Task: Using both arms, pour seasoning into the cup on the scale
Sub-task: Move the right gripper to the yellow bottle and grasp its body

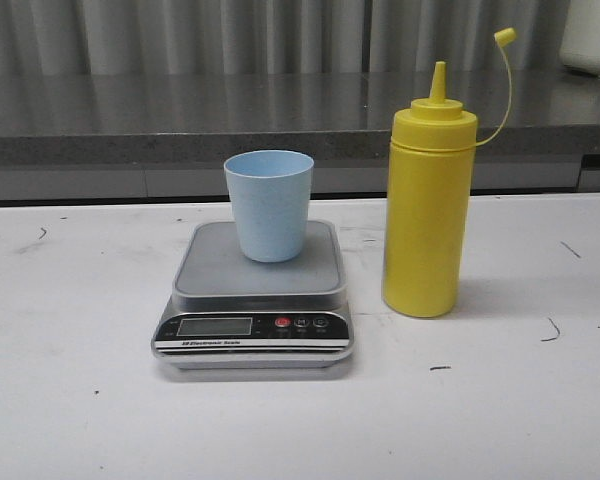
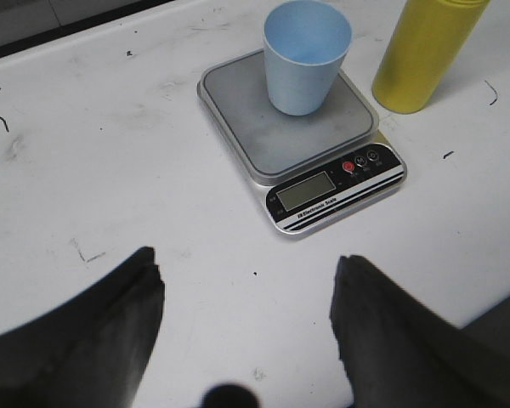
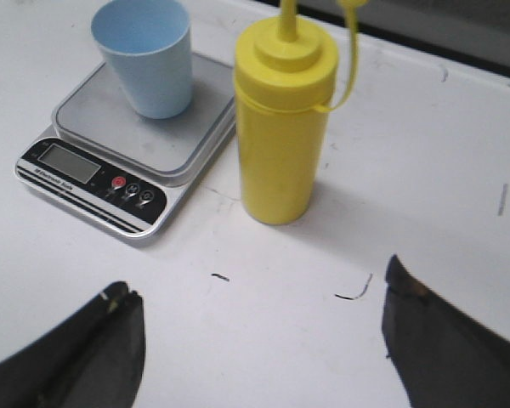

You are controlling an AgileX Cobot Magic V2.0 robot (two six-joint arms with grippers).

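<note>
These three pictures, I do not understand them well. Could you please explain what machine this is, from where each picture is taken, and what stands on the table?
The machine is a robot with two arms. One picture looks forward over the white table from the robot's front. The other two come from small cameras on the wrists, so the dark shapes at their lower edge are the fingers of the left end effector and the right end effector. Both are open and hold nothing.

On the table lies a flat kitchen scale. A pale blue cup stands upright on its grey platform. On the robot's right side of the scale stands a tall yellow seasoning bottle, directly on the table, with its small cap hanging off the nozzle on a thin strap.
</note>
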